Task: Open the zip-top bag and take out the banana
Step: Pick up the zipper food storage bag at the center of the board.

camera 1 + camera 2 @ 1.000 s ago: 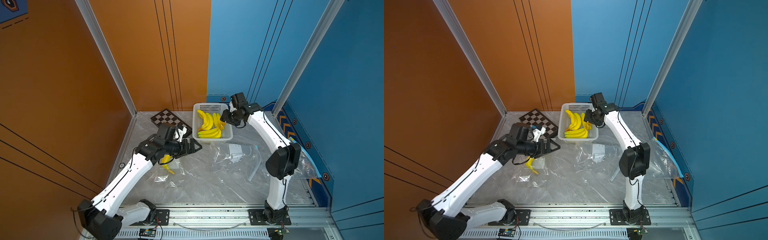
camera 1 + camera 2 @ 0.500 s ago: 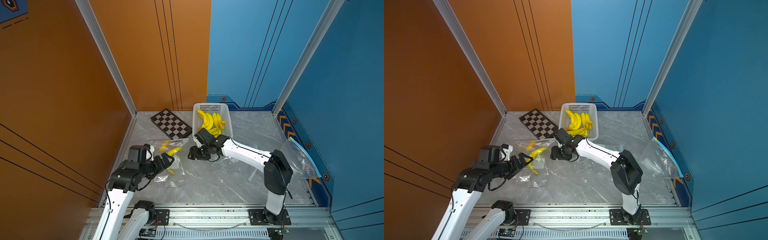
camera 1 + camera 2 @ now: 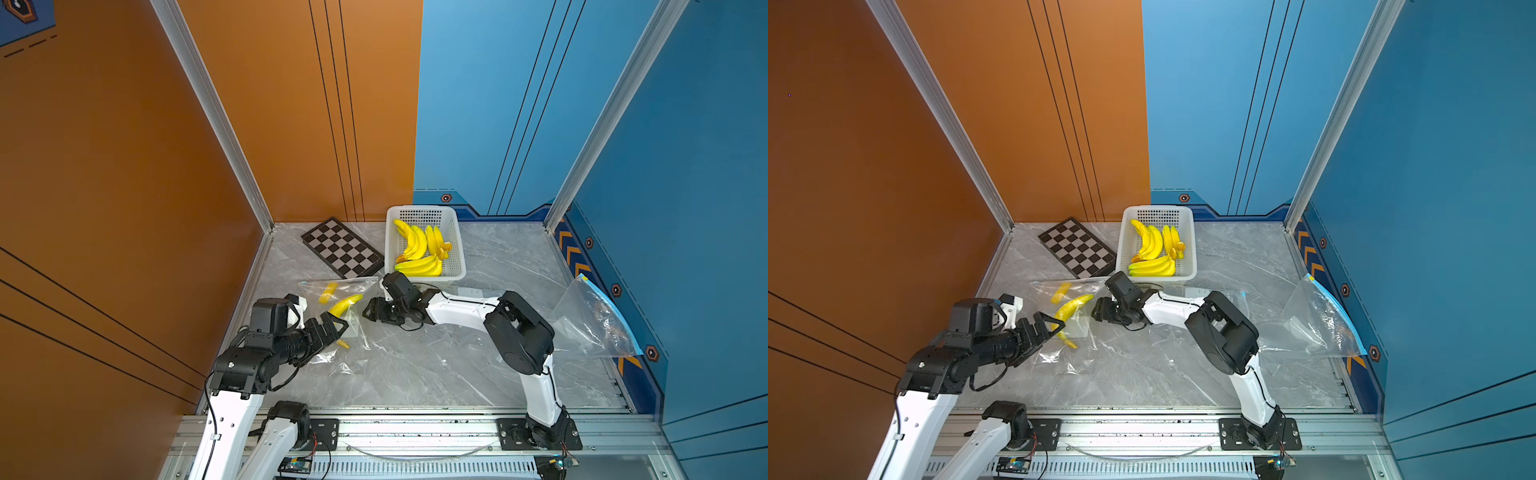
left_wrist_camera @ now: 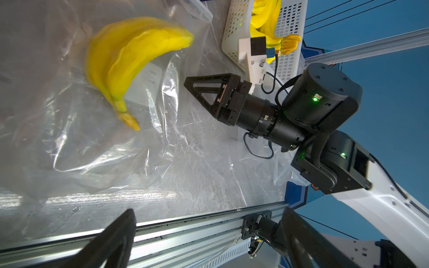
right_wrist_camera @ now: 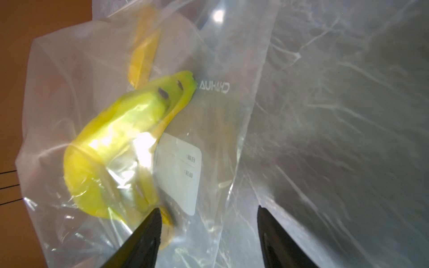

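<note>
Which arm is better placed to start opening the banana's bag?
Probably the right: the right tool, open, points at the edge of the bag beside the banana; the left tool, also open, sits over the banana itself.

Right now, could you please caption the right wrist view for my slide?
Right gripper, jaws apart, poised beside the clear zip-top bag with the banana inside.
</note>
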You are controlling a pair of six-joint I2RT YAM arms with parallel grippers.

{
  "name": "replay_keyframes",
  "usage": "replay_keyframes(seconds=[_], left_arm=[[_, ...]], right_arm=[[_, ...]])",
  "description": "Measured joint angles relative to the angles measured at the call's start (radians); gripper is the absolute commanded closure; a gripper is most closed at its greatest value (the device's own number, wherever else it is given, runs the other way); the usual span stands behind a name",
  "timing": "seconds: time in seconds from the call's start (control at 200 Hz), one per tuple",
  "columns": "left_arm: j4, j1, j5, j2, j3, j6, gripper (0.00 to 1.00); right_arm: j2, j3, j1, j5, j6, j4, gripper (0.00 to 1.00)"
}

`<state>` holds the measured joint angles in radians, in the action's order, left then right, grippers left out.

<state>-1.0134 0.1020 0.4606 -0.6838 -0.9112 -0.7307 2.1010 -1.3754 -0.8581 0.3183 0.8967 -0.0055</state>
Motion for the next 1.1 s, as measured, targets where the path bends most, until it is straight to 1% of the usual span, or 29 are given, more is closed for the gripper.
replay_keyframes(seconds=[0.085,0.14,0.175,0.23,0.295,0.335,0.35,0.365,0.541,0.671,0.826,1.101], left_arm=[[-0.002,-0.006,0.011,-0.002,0.000,0.000,0.02],[-0.002,-0.007,0.015,-0.003,0.001,0.000,0.02],[-0.004,-0.009,0.016,-0.003,0.002,0.000,0.02],[-0.006,-0.012,0.019,-0.002,0.003,0.000,0.02],[-0.006,-0.013,0.021,-0.002,0.007,0.000,0.02],[-0.009,-0.014,0.022,-0.002,0.010,0.000,0.02],[-0.009,-0.016,0.023,-0.002,0.011,-0.001,0.02],[-0.009,-0.016,0.023,-0.002,0.012,-0.001,0.02],[-0.009,-0.024,0.023,0.006,0.020,-0.004,0.02],[-0.010,-0.028,0.022,0.025,0.032,-0.004,0.02],[-0.010,-0.030,0.020,0.054,0.060,-0.013,0.02],[-0.016,-0.032,0.019,0.084,0.075,0.016,0.02]], right_arm=[[0.039,-0.004,0.000,0.014,0.013,0.093,0.37],[0.051,-0.002,-0.001,0.019,0.016,0.128,0.43],[0.058,-0.002,-0.001,0.019,0.018,0.146,0.48],[0.064,0.001,-0.001,0.019,0.021,0.171,0.60],[0.065,0.012,-0.001,0.019,0.018,0.209,0.81],[0.065,0.018,-0.001,0.022,0.013,0.233,0.91],[0.065,0.019,-0.001,0.025,0.007,0.242,0.97],[0.065,0.021,-0.001,0.024,0.013,0.251,1.00],[0.064,0.025,-0.001,0.041,-0.001,0.307,1.00],[0.040,0.025,-0.005,0.036,-0.060,0.255,1.00],[-0.090,0.018,-0.026,-0.005,-0.203,0.079,1.00],[-0.326,-0.011,-0.033,-0.048,-0.430,-0.128,1.00]])
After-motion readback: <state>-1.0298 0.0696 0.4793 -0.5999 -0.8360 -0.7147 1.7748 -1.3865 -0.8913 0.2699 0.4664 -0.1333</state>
